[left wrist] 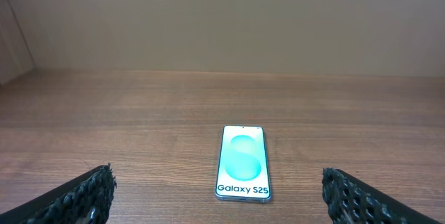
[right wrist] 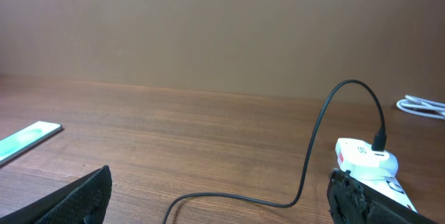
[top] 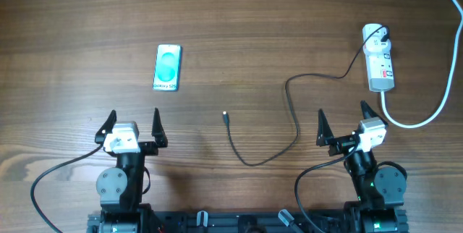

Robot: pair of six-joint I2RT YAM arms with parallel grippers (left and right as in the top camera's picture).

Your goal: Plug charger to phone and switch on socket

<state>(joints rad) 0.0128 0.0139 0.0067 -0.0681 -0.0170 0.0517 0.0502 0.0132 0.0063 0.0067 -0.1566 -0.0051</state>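
The phone (top: 167,67) lies flat at the left centre of the table, its teal screen up; it also shows in the left wrist view (left wrist: 243,162) with "Galaxy S25" at its near edge. The charger cable (top: 293,110) runs from its small connector tip (top: 226,117) at mid-table in a loop to the black plug (top: 383,40) seated in the white socket (top: 378,66) at the right. The socket also shows in the right wrist view (right wrist: 365,159), with the cable (right wrist: 313,151). My left gripper (top: 133,123) is open and empty, below the phone. My right gripper (top: 343,119) is open and empty, below the socket.
A thick white cord (top: 434,113) loops from the socket's near end round the right side and off the top right corner. The cord also shows in the right wrist view (right wrist: 421,106). A plain wall stands beyond the table's far edge.
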